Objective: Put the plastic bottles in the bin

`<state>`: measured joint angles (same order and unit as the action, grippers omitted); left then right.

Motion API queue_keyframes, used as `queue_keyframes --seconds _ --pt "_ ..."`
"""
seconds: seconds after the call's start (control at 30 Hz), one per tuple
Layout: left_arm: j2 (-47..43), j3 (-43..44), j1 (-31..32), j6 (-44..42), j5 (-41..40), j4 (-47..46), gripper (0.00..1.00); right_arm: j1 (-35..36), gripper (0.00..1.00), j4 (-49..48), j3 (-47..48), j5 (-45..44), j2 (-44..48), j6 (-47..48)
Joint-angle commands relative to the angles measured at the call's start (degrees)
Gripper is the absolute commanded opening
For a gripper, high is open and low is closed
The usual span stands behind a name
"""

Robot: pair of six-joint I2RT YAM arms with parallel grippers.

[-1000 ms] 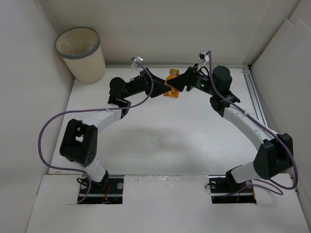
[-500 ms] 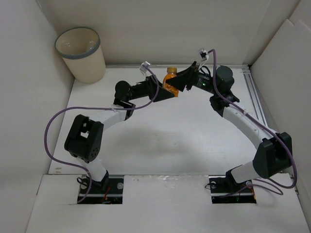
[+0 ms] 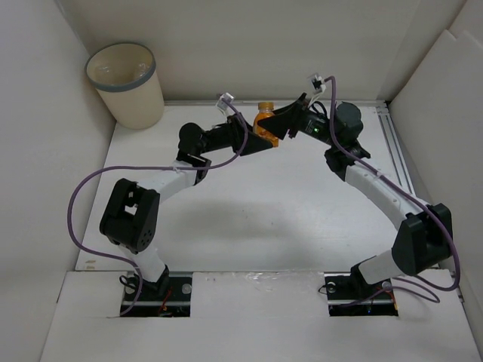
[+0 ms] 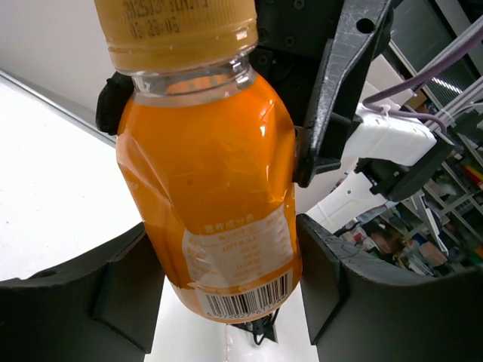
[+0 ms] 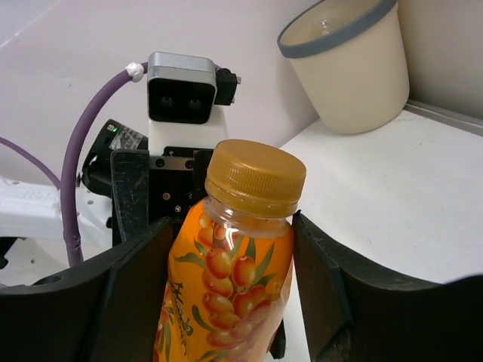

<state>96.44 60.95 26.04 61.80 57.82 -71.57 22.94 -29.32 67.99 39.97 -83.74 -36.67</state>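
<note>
One plastic bottle [image 3: 265, 124], orange-filled with an orange cap, hangs above the back of the table between both arms. My left gripper [image 3: 254, 139] comes at it from the left and is shut on its lower body [image 4: 215, 188], both fingers against the label. From the right, my right gripper [image 3: 278, 127] is shut on the upper body [image 5: 230, 286] just under the cap. The cream bin [image 3: 124, 83] with its grey rim stands at the back left, and its wall [image 5: 355, 83] shows behind the bottle in the right wrist view.
White walls close in the table [image 3: 264, 204] at the back and on both sides. A metal rail [image 3: 398, 151] runs along the right edge. Purple cables loop off both arms. The left wrist camera [image 5: 179, 87] faces the right wrist view from close range.
The left arm has swung in toward the bottle and its jaws have closed from wide open onto it. The right gripper has kept its hold, and the bottle has shifted slightly back.
</note>
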Motion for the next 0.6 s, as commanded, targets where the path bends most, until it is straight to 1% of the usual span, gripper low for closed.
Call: queue_keyframes --seconds 0.0,0.03,0.07,0.1,0.2,0.27,0.3,0.4,0.43,0.47,0.5,0.53,0.57 --pt "-2.3 3.7 -0.3 -3.5 -6.8 2.7 0.07 2.5 0.43 -5.0 1.5 4.6 0.9 -1.0" --pt "-2.3 4.4 -0.3 -4.3 -7.5 3.5 0.04 2.5 0.67 -5.0 0.8 4.6 1.6 -1.0" --pt "-2.3 4.4 -0.3 -5.1 -8.2 4.5 0.02 2.0 1.00 -5.0 0.8 4.0 2.4 -1.0" --pt "-2.3 5.6 -0.9 -5.1 -8.9 5.9 0.00 2.0 1.00 -5.0 0.2 3.3 3.0 -1.0" --pt "-2.3 6.3 -1.8 -5.8 -10.4 7.6 0.00 -1.0 1.00 -4.3 -0.4 2.7 4.5 -1.0" --pt "-2.3 7.8 -3.7 -5.8 -11.2 8.7 0.00 -3.0 1.00 -2.2 -0.4 1.5 5.2 -0.4" --pt "-2.3 8.4 -4.2 -6.5 -11.2 10.7 0.00 -3.6 1.00 -1.3 -0.4 0.9 5.2 -0.4" --pt "-2.3 11.4 -7.0 -10.0 -15.4 15.6 0.00 -6.4 1.00 4.9 -0.9 -5.4 7.2 0.4" --pt "-2.3 12.7 -8.0 -11.3 -18.7 21.3 0.00 -7.1 1.00 6.9 -1.4 -8.3 7.8 0.4" --pt "-2.3 15.8 -10.4 -14.6 -20.8 24.3 0.00 -8.2 1.00 9.1 -1.5 -13.5 8.5 0.9" --pt "-1.8 17.9 -11.7 -16.6 -23.4 27.8 0.00 -8.8 1.00 11.4 -2.8 -15.3 9.2 0.9" --pt "-0.1 20.4 -13.1 -18.8 -26.3 35.5 0.00 -8.8 1.00 12.3 -3.4 -16.7 10.7 0.9" --pt "1.2 27.0 -16.0 -20.8 -32.7 39.6 0.00 -9.4 1.00 13.3 -3.9 -18.0 11.5 0.9"
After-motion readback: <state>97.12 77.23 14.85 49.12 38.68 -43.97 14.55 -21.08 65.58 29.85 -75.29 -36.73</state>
